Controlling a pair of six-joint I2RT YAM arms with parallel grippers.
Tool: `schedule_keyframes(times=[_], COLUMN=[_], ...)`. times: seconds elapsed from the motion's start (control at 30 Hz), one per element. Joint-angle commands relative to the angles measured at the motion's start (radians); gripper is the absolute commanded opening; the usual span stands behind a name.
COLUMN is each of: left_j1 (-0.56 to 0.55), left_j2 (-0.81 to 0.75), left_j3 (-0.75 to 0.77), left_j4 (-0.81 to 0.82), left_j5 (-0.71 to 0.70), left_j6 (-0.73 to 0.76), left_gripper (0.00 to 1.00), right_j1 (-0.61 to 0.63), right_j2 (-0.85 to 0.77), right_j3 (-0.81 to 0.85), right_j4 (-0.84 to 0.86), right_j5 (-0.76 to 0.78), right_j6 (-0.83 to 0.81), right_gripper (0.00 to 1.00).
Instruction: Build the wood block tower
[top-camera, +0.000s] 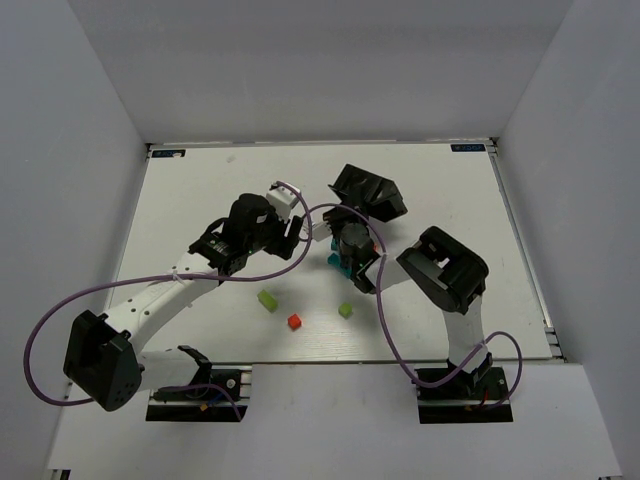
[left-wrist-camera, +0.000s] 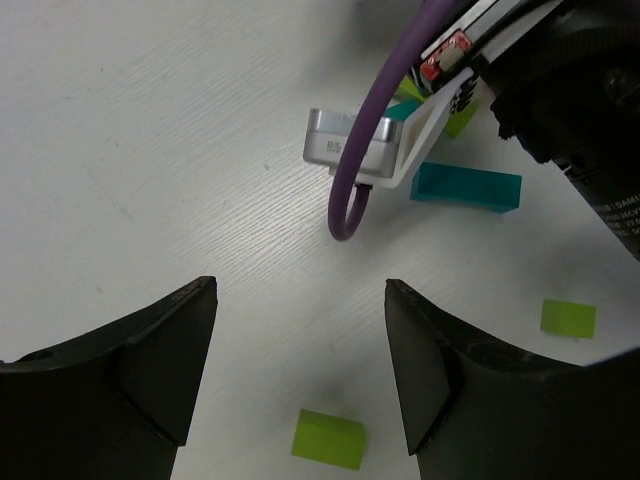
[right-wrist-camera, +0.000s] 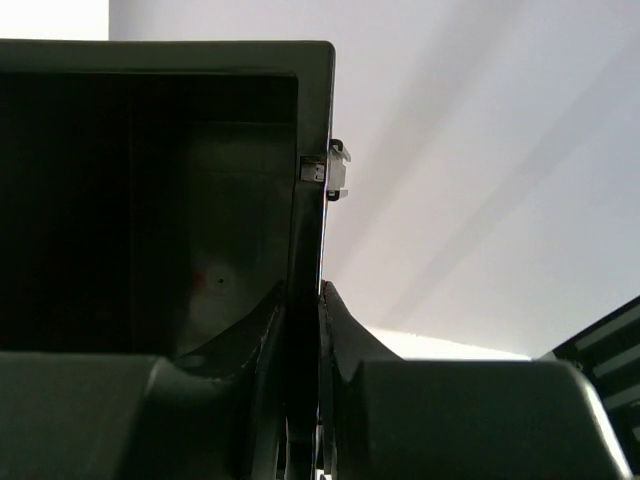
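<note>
No tower stands yet, as far as I can judge; every block I can find lies loose and single on the bench (top-camera: 200, 190). In the top view the teal bar (top-camera: 338, 263) lies flat near the middle, close under the right wrist. At 8 o'clock from it sits one lime-green oblong block; at 6 o'clock a lime-green cube (top-camera: 345, 310); the red cube (top-camera: 294, 321) lies between those two, a little nearer the arm bases; none touches another. The left wrist view shows more lime-green half hidden beneath the right arm; I find no yellow piece.

The right gripper (right-wrist-camera: 310, 320) is pinched tight on a wall of the black box (right-wrist-camera: 150, 200), holding it tilted and seemingly clear of the bench, toward 12 o'clock from the bar; its inside is too dark for me to read. The left gripper (left-wrist-camera: 300, 300) hangs wide and empty at 10 o'clock from the bar. So all the stacking is left, I reckon; first a base block, with the box probably set aside.
</note>
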Motion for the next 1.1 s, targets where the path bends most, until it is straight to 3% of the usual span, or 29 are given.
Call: schedule_keyframes(times=[0.0, 0.07, 0.17, 0.2, 0.27, 0.3, 0.33, 0.37, 0.4, 0.8, 1.07], left_j1=[-0.005, -0.005, -0.005, -0.005, -0.005, -0.005, -0.005, -0.005, -0.005, -0.005, -0.005], left_j2=[-0.035, -0.035, -0.015, -0.015, -0.015, -0.015, -0.015, -0.015, -0.015, 0.017, 0.027], left_j3=[-0.005, -0.005, -0.005, 0.004, 0.004, 0.004, 0.004, -0.005, -0.005, -0.016, -0.006], left_j4=[0.009, 0.009, 0.000, 0.000, 0.000, -0.009, -0.009, -0.009, 0.001, -0.008, 0.002], left_j5=[0.001, 0.025, 0.051, 0.051, 0.051, 0.035, 0.022, 0.013, 0.013, 0.062, 0.096], left_j6=[-0.006, -0.006, -0.006, -0.006, -0.006, -0.006, -0.016, -0.030, -0.039, -0.142, -0.133], left_gripper=[0.78, 0.78, 0.78, 0.78, 0.78, 0.78, 0.74, 0.74, 0.72, 0.72, 0.72], right_j1=[-0.039, -0.085, -0.177, -0.194, -0.272, -0.295, -0.385, -0.413, -0.438, -0.665, -0.769], right_j2=[-0.055, -0.095, -0.202, -0.262, -0.379, -0.400, -0.415, -0.425, -0.422, -0.230, -0.135], right_j3=[0.044, 0.042, 0.018, 0.013, 0.031, 0.141, 0.199, 0.305, 0.353, 0.476, 0.539], right_j4=[0.629, 0.536, 0.303, 0.028, -0.236, -0.780, -0.964, -1.100, -1.332, -1.619, -1.650], right_j5=[0.043, 0.101, 0.175, 0.182, 0.149, 0.111, 0.051, -0.132, -0.171, -0.579, -0.640], right_j6=[-0.115, -0.057, 0.211, 0.367, 0.800, 0.945, 1.220, 1.417, 1.465, 1.733, 1.778], right_gripper=[0.00, 0.00, 0.00, 0.00, 0.00, 0.00, 0.00, 0.00, 0.00, 0.00, 0.00])
